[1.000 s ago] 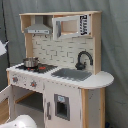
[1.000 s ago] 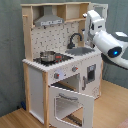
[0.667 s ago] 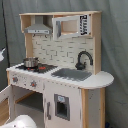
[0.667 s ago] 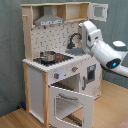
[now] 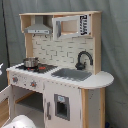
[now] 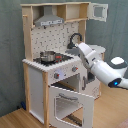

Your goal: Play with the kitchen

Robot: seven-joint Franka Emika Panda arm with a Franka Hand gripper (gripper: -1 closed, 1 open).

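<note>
The kitchen is a white and light-wood toy with a hood, a black faucet, a grey sink and a black stovetop carrying a small metal pot. In the second exterior view the kitchen has its windowed oven door hanging open. There my white arm reaches in from the second exterior view's right. Its gripper lies over the faucet and sink area beside the pot. In the first exterior view no arm shows over the counter.
An upper cabinet door stands open at the top right of the second exterior view. A white rounded shape sits at the bottom left of the first exterior view. Grey curtain hangs behind the kitchen, and the floor is wood.
In the second exterior view my arm has swung down and to the left, from beside the upper cabinet to counter height near the faucet. The kitchen itself has not changed.
</note>
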